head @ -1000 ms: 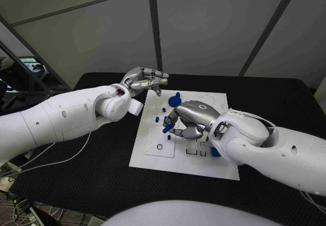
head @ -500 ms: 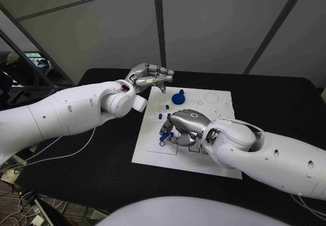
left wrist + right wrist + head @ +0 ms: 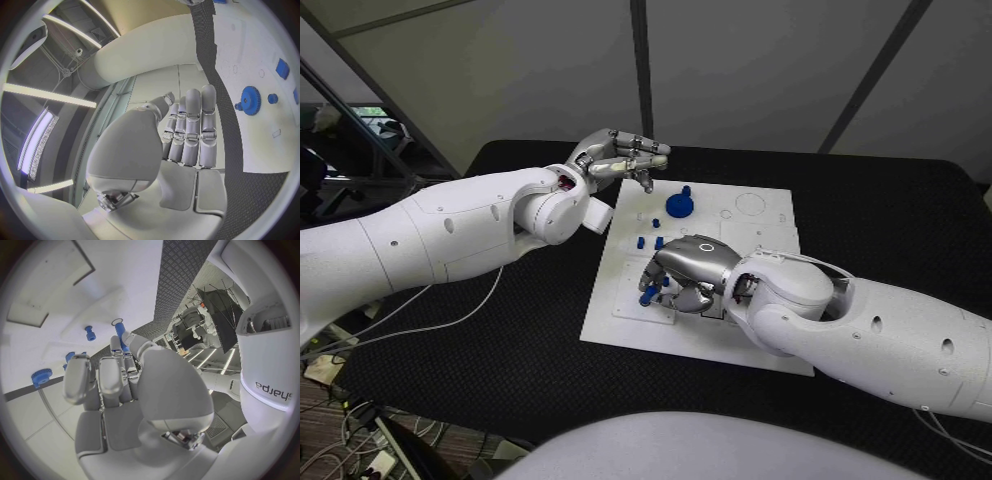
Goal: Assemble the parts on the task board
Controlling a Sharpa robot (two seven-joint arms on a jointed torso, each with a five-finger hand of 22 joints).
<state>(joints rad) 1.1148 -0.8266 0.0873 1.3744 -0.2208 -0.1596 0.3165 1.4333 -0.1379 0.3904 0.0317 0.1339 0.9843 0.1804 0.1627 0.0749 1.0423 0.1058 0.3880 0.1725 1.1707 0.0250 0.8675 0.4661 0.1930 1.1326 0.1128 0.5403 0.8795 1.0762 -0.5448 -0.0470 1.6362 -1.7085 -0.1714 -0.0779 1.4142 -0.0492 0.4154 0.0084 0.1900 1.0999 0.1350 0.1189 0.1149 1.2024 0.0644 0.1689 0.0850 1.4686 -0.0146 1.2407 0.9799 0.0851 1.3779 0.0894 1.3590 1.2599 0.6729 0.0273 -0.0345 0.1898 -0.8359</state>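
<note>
I'm seeing my right hand [image 3: 687,270] hovering low over the board [image 3: 762,350], its fingers pinching a small blue peg [image 3: 648,295] above the board's left part. My left hand [image 3: 620,155] is hanging off the board's far left corner, fingers curled together and holding nothing. A blue gear [image 3: 679,205] is sitting on the far part, with small pegs [image 3: 656,224] nearby.
</note>
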